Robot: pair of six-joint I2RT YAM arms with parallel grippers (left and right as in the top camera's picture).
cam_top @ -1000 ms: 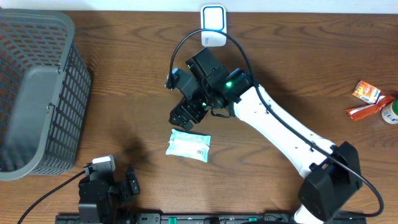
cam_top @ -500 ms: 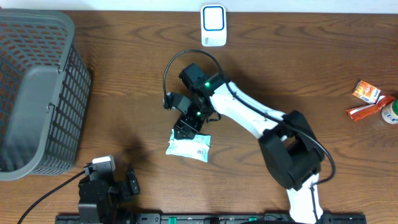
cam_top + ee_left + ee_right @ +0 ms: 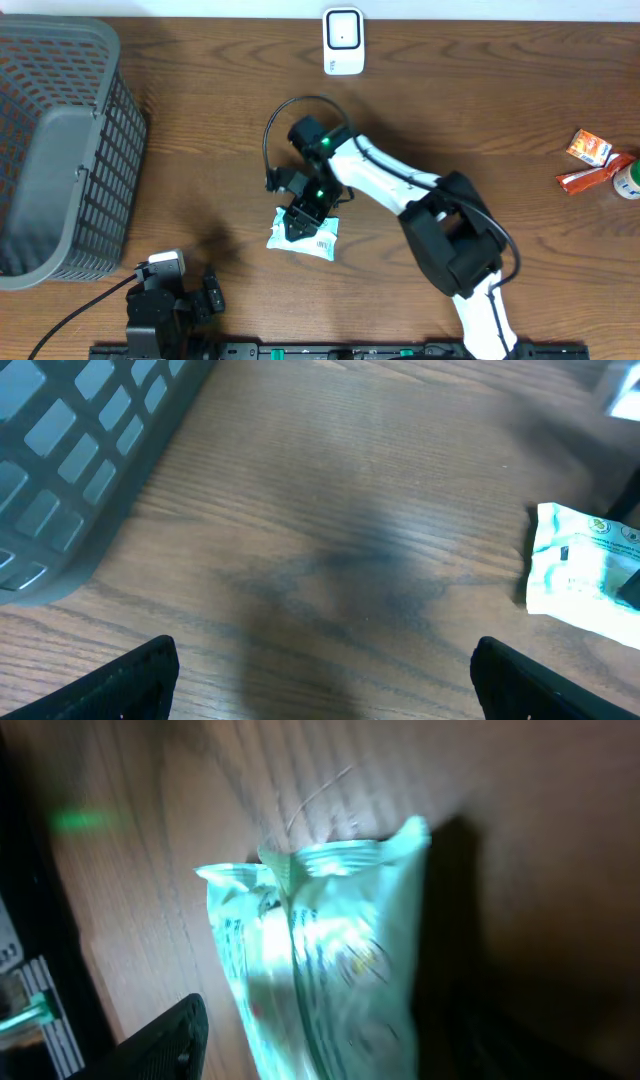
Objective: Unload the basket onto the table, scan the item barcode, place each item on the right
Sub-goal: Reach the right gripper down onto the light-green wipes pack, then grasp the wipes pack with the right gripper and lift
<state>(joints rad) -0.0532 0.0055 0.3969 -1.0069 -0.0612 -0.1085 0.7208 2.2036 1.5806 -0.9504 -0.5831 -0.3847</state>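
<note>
Brown wood-grain table (image 3: 520, 110) carries a grey mesh basket (image 3: 60, 150) at its left edge, well apart from the work. The right arm (image 3: 390, 185) holds the right end effector (image 3: 303, 215) over the white-and-teal packet (image 3: 325, 240) lying flat mid-table, fingers apart astride it, not visibly pinching. I judge this the pick-up step. Next calls for closing, lifting, and carrying it over open table to the white scanner (image 3: 343, 40) at the far edge. The left end effector (image 3: 325, 665) hangs with its fingers wide apart.

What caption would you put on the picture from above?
Right gripper poised over a white packet on the wooden table.
</note>
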